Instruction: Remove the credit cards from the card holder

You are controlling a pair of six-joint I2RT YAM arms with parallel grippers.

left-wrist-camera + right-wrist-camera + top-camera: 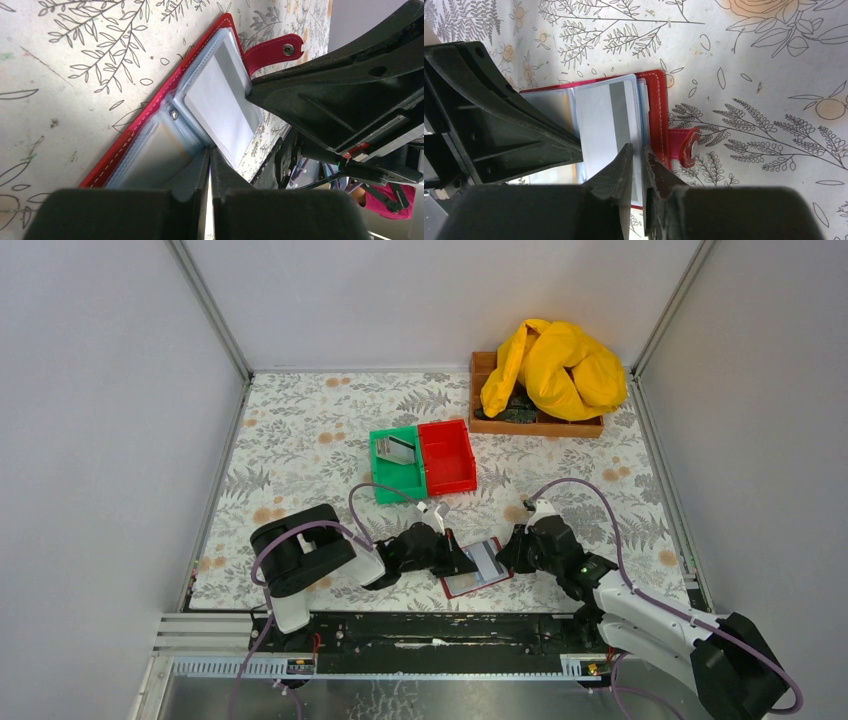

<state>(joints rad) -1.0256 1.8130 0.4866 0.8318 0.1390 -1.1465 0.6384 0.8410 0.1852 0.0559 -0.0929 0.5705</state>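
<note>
Beyond the left claw and a little to its left stands a green bin with a grey card leaning inside, and a red bin touches its right wall; both are well apart from the claws. The left claw is clenched to a thin slit over the middle of the card holder; whether it pinches a flap is hidden. The holder lies open on the floral cloth between the two claws, its snap tab sticking out just right of the right claw. The right claw is closing on the edge of a white-grey credit card with a dark stripe, still in its sleeve. The claws crowd each other across the holder. Far beyond the right claw, a wooden tray holds a yellow cloth.
</note>
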